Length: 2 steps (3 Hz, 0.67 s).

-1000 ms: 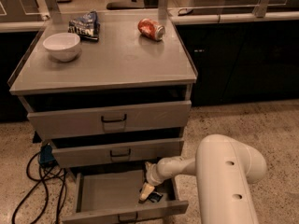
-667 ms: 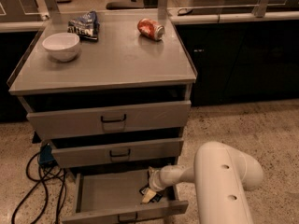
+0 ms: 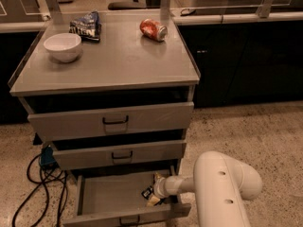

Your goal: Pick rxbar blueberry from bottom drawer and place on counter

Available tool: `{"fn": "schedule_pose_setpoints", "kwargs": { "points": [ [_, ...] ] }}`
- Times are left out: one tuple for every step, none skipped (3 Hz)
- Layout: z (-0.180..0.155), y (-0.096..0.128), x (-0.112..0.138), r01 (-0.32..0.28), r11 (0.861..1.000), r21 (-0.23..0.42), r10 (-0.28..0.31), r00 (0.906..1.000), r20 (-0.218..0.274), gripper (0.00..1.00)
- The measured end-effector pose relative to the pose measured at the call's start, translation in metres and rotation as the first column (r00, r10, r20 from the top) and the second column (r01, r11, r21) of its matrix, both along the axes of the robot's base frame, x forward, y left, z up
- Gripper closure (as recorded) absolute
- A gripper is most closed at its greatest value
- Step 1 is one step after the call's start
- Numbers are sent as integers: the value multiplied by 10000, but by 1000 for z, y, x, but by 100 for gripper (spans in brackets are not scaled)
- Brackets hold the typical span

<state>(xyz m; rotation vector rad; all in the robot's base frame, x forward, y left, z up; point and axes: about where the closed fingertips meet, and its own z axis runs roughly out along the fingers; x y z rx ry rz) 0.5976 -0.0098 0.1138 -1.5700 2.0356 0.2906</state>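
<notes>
The bottom drawer point(image 3: 106, 196) is pulled open at the foot of the cabinet. The rxbar blueberry point(image 3: 147, 192), a small dark wrapper with a white patch, is in the drawer's right part. My gripper point(image 3: 154, 198) reaches down into the drawer from the right, right at the bar and touching or overlapping it. The bar is not held. My white arm point(image 3: 222, 186) stands to the right of the drawer. The counter point(image 3: 123, 58) is the grey cabinet top above.
On the counter are a white bowl point(image 3: 63, 45), a blue-and-white chip bag point(image 3: 86, 26) and a red soda can point(image 3: 153, 29). The top drawer point(image 3: 113, 121) and middle drawer point(image 3: 118, 154) stick out slightly. Black cables point(image 3: 40, 186) lie on the floor at the left.
My arm's thick white link has shifted a little left and lower. The gripper has stayed in the right part of the bottom drawer, by the bar.
</notes>
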Motion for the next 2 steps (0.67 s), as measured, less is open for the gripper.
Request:
{"fn": "schedule_pose_setpoints", "kwargs": {
  "points": [
    [-19, 0, -13, -160, 9998, -117, 154, 9986, -504, 0],
    [-20, 0, -15, -177, 9998, -130, 169, 9983, -552, 0]
  ]
}}
